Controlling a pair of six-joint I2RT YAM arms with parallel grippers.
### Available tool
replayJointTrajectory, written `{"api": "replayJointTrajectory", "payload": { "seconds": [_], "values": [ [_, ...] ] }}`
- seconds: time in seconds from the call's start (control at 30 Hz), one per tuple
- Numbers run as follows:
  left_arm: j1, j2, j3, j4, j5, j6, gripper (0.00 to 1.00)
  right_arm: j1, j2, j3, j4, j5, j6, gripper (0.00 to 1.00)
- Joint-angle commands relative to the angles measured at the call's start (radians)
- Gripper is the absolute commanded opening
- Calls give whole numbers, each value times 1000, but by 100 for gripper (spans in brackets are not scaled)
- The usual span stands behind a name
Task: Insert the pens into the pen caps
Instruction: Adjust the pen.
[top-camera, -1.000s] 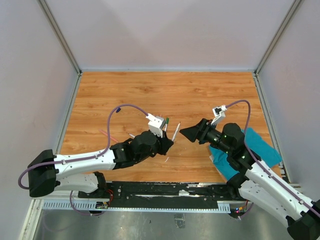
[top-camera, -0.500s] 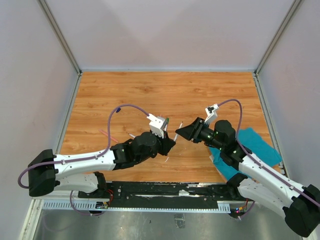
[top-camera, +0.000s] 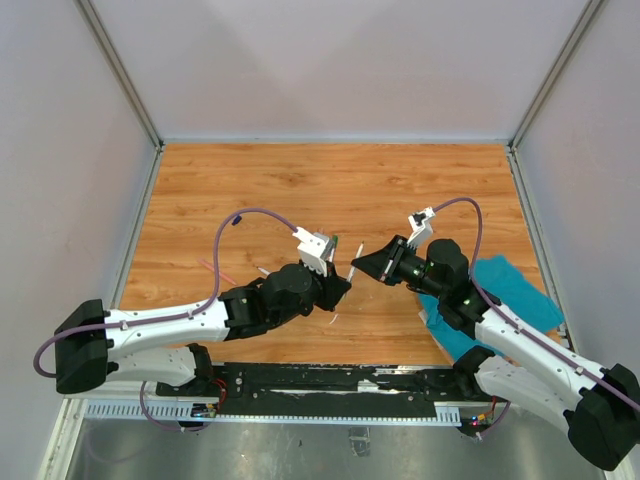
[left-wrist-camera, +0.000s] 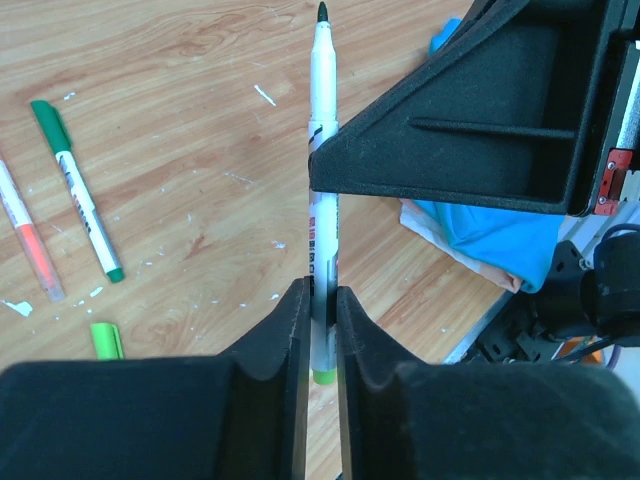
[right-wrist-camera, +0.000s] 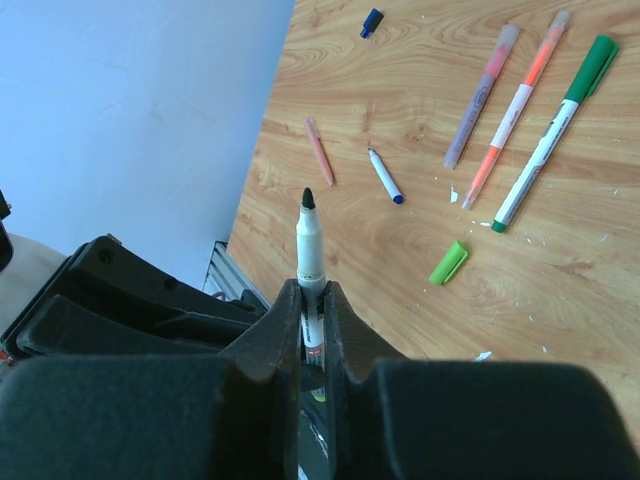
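Pen (left-wrist-camera: 322, 90) upright in tight grip of left end effector (left-wrist-camera: 320, 300) and right end effector (right-wrist-camera: 313, 300)

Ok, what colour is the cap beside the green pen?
Light green; the cap shows clearest from right wrist.

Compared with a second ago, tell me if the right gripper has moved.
Yes. In the top view the right gripper has shifted left, away from the teal cloth, closing on the pen held by the left gripper.
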Motion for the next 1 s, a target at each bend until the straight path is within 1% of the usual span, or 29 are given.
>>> {"api": "replayJointTrajectory", "payload": {
  "seconds": [0.0, 0.07, 0.13, 0.17, 0.3, 0.5, 0.6, 0.73, 0.8, 0.93, 0.97],
  "values": [
    [-14, -17, 30, 47, -8, 8, 23, 15, -8, -6, 46, -31, 3, 1],
    [-14, -16, 26, 48, -15, 4, 32, 16, -9, -5, 46, -38, 2, 1],
    [-13, -11, 25, 47, -20, 0, 38, 16, -12, -2, 48, -45, 1, 1],
    [-13, -7, 25, 47, -22, -1, 39, 17, -12, -1, 49, -51, 1, 1],
    [-13, 10, 25, 48, -25, -8, 40, 17, -14, 4, 57, -78, -9, 1],
    [-13, 29, 28, 60, -21, -11, 37, 20, 5, 13, 75, -123, -15, 1],
    [-14, 37, 32, 58, -15, -10, 31, 22, 9, 13, 88, -127, -15, 1],
    [-13, 30, 24, 59, -15, -12, 11, 24, 6, 17, 84, -119, -30, 1],
    [-13, 18, 17, 56, -23, -14, 2, 24, 2, 16, 78, -108, -42, 3],
    [-13, -17, 9, 30, -47, -4, 1, 24, -15, 19, 55, -81, -81, 8],
    [-13, -28, 9, 16, -59, 2, 1, 24, -21, 23, 40, -75, -97, 11]
  ]
}}
